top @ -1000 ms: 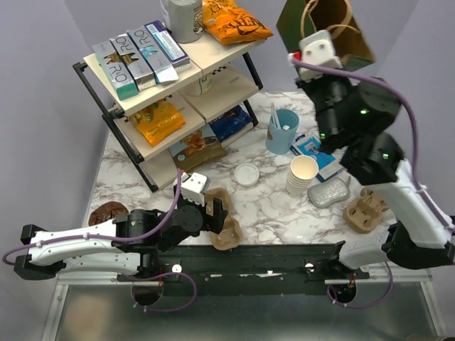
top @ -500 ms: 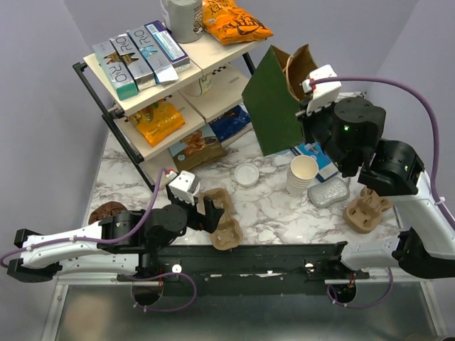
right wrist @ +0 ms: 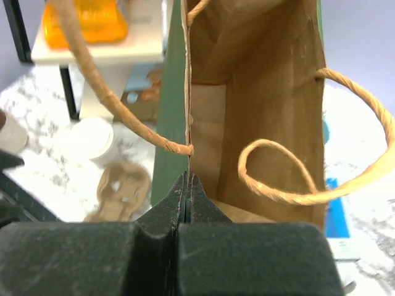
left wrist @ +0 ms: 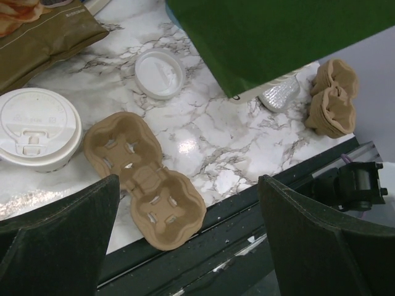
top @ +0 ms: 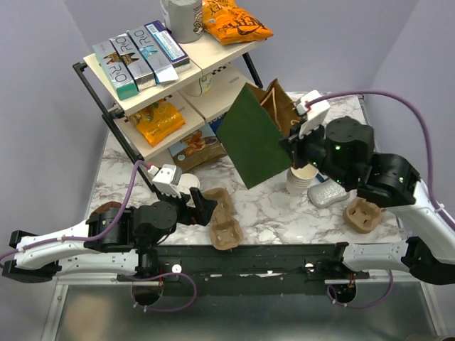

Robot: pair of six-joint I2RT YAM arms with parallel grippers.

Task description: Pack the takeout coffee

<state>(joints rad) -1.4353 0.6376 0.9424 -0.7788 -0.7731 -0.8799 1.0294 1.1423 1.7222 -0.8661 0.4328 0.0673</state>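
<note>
Coffee (left wrist: pixel 38 129), a cream paper cup under a white lid, stands on the table (left wrist: pixel 234 123) beside my wide-open left gripper (left wrist: pixel 186 185), outside its fingers; my right gripper (right wrist: pixel 187 182) pinches the bag (right wrist: pixel 259 123) rim.

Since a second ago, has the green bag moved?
Yes. The green bag, pinched in the right hand, has swung left and nearer, from the back right corner toward the shelf rack.
</note>
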